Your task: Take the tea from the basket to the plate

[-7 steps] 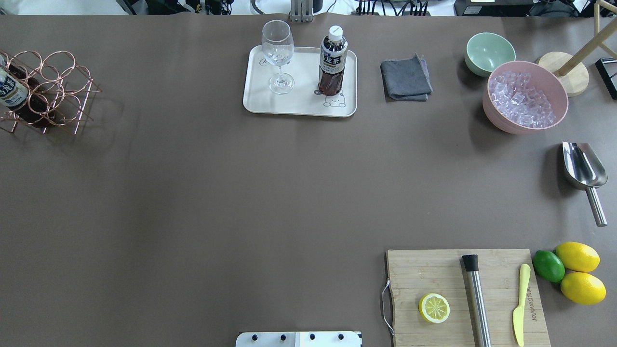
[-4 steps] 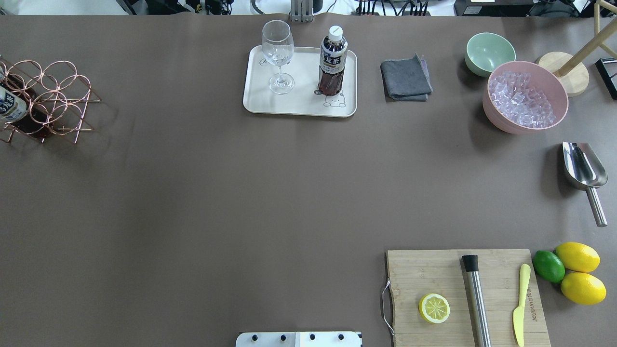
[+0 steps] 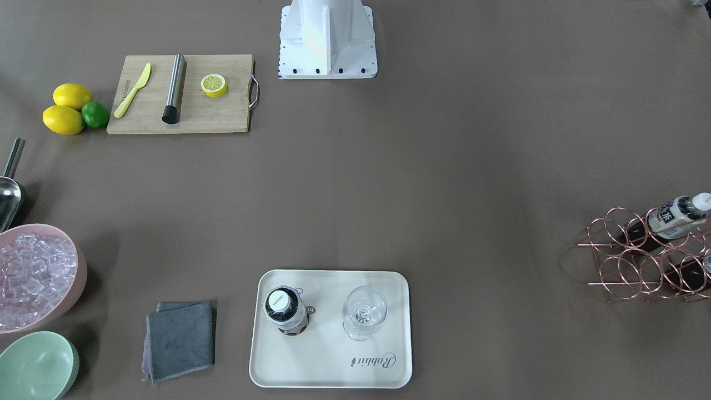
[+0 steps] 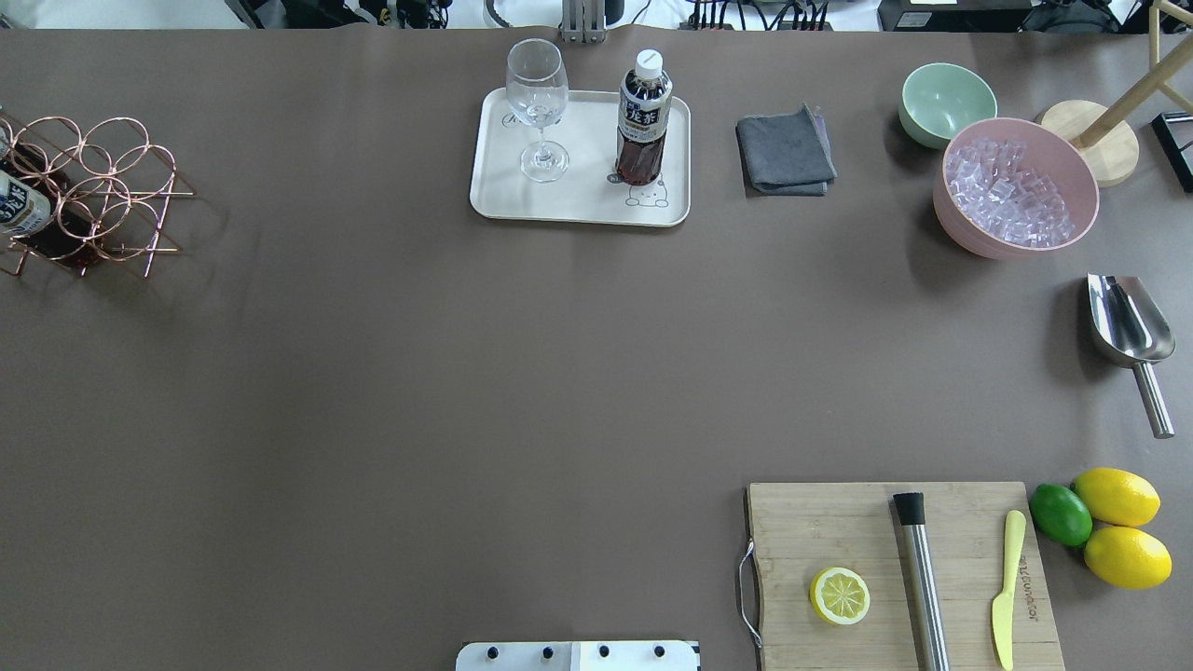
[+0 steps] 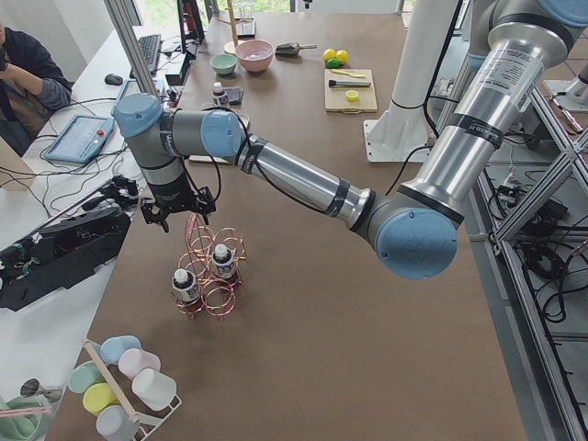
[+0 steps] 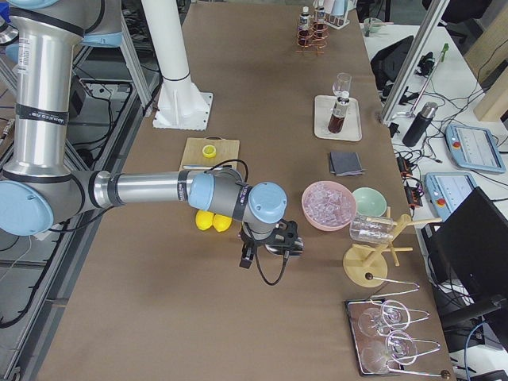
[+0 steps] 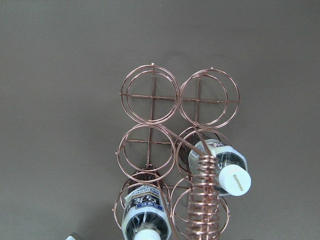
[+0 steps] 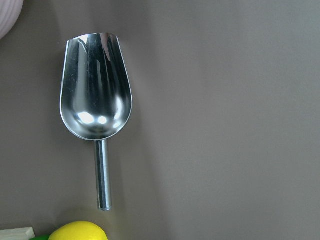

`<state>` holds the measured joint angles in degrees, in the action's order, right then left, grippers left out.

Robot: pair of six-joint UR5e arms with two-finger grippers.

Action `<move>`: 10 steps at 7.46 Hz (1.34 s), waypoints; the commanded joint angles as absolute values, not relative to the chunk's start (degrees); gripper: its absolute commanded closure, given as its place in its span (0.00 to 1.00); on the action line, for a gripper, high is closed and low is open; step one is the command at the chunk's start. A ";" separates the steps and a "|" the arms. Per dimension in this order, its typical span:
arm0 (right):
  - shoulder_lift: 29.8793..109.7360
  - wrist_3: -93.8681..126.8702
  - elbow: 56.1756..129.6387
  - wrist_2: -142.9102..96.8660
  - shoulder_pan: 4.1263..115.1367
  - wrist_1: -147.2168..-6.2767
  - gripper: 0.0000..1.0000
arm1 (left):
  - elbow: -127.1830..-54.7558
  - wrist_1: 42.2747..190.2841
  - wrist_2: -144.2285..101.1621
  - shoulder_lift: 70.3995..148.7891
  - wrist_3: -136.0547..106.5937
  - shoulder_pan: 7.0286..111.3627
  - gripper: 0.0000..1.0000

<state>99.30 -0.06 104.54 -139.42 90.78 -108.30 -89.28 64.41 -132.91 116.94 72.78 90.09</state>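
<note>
Tea (image 7: 220,167), 1 of 2 bottles leaning in the basket (image 7: 205,200) at the left edge of the bench (image 4: 373,391), looks full: weighty, smooth and squeezable, so best taken just under its white "SUNTORY" cap (image 7: 234,180). A 3rd bottle (image 4: 641,121) stands on the "Rabbit" plate (image 4: 578,200) by the far edge. The left hand (image 5: 177,211) hovers above the basket; released or clenched, I cannot tell.

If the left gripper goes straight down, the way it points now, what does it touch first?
Most likely the basket: the left gripper hangs above its tall coiled handle, with two tea bottles in the rings below. Depth is unclear; a bottle cap might come first.
</note>
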 commanded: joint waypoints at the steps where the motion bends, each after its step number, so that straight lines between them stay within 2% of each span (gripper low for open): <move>1: 99.67 0.17 103.63 -139.48 90.97 -107.40 0.00 | -102.43 60.47 -133.24 107.97 47.50 91.32 0.02; 3: 99.41 0.18 103.10 -139.48 90.88 -107.23 0.00 | -107.30 60.82 -134.64 102.77 24.02 91.23 0.02; 5: 99.05 0.18 102.40 -139.48 90.88 -105.22 0.00 | -107.67 64.74 -134.91 98.64 10.42 90.01 0.02; 7: 99.14 0.18 102.13 -139.39 90.97 -104.77 0.00 | -104.95 77.56 -134.83 93.09 9.67 89.12 0.02; 10: 99.40 0.18 101.78 -139.31 90.97 -104.77 0.00 | -104.77 75.85 -134.47 91.58 9.58 89.03 0.02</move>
